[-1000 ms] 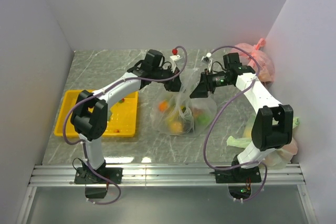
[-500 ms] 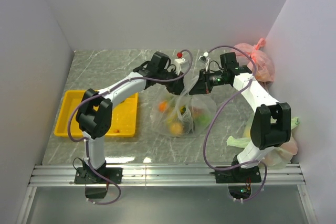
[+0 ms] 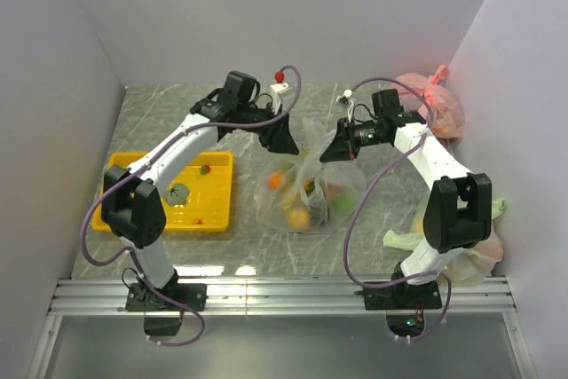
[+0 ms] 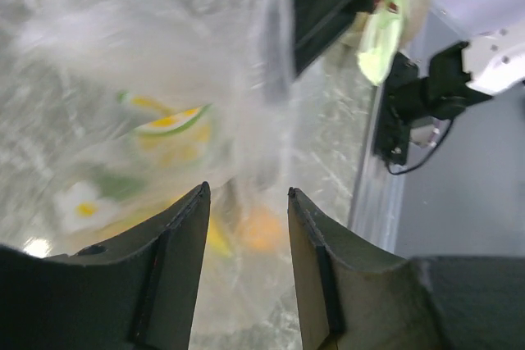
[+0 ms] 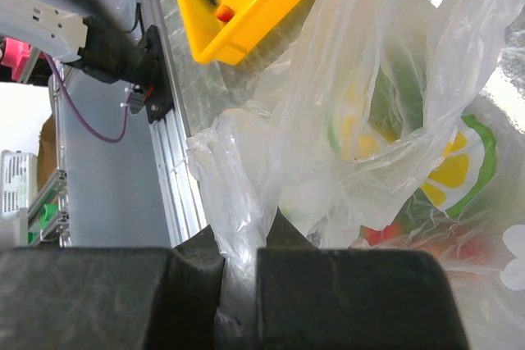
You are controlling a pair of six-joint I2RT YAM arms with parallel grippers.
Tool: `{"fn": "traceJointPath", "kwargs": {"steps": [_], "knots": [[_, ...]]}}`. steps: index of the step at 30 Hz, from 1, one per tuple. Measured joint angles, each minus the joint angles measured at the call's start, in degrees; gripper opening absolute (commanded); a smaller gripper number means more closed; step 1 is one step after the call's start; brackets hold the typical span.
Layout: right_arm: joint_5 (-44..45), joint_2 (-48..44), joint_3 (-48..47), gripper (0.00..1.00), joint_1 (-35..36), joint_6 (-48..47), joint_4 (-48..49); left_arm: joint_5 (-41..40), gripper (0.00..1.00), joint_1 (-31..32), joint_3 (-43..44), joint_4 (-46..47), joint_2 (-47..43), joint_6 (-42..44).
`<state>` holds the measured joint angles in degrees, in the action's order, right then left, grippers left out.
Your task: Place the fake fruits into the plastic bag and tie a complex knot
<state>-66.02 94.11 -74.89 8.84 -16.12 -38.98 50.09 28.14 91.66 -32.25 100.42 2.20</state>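
Two arms work over one plastic bag (image 3: 311,185). It sits on the marble table (image 3: 177,113) roughly midway between them. The right gripper (image 5: 239,245) has its jaws pressed together on a gathered strand of the bag's film, drawn up from the bag's far right side. The left gripper (image 4: 246,196) hovers over the bag's far left side with its fingers (image 4: 176,243) partway apart. Only the bag shows through the gap below, and nothing is clamped between them.

Through the film the overhead view gives three coloured shapes: one orange (image 3: 277,179), one yellow round fruit (image 3: 298,216) and one green lump (image 3: 341,201) (the film carries printed lemon slices, so a surer count is hard). The single yellow tray (image 3: 213,201) lies left of the bag, apart from it. It holds three pieces: a red berry (image 3: 205,169), a dark green fruit (image 3: 177,193) and a tiny red bit (image 3: 197,221).

One pink bag (image 3: 435,108) fills the far right corner against the wall. At least two pale green bags (image 3: 404,239) crowd the near right edge around the right arm's base. Walls close in three sides, and the tray runs close to the left one. Bare marble lies behind the tray, along the back wall, and in a strip between tray and bag.
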Motion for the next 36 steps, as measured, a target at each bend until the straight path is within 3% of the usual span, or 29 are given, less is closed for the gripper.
{"fn": "traceJointPath", "kwargs": {"steps": [4,8,10,14,18,25,29,30,33,34,36], "knots": [[-0.3,0.0,0.0,0.00,0.0,-0.5,-0.5,0.6,0.39,3.1,0.1,2.1,0.5,-1.6],[-1.1,0.0,0.0,0.04,0.0,-1.8,-1.8,0.0,0.08,6.0,1.0,5.0,2.9,-3.7],[-1.2,0.0,0.0,0.08,0.3,-2.7,-2.7,-0.7,0.01,7.0,2.2,6.5,5.0,-4.9],[-1.2,0.0,0.0,0.16,0.8,-4.2,-3.5,-1.3,0.00,7.6,3.7,9.8,8.7,-7.4],[-1.4,0.0,0.1,0.34,1.2,-4.2,-3.2,-1.3,0.00,7.6,5.1,12.4,10.9,-9.7],[-2.7,0.0,2.6,0.41,1.4,1.6,2.7,-0.9,0.00,8.1,5.1,17.9,11.1,-15.2],[-3.0,0.0,4.1,0.30,2.2,5.2,7.5,-0.4,0.00,8.9,5.1,20.5,11.1,-18.5],[-3.5,0.0,4.2,0.19,2.4,5.9,8.0,-0.5,0.00,9.0,5.1,20.7,11.1,-18.9],[-4.8,0.1,4.4,0.01,2.3,6.1,8.7,1.0,0.01,8.2,5.1,21.4,11.2,-19.9],[-4.8,0.2,4.4,0.00,2.3,6.0,9.0,1.2,0.01,8.0,5.0,21.7,11.2,-20.5],[-4.8,0.4,4.4,0.00,2.3,5.5,9.0,1.4,0.13,7.6,4.5,22.6,11.2,-21.9]]}}
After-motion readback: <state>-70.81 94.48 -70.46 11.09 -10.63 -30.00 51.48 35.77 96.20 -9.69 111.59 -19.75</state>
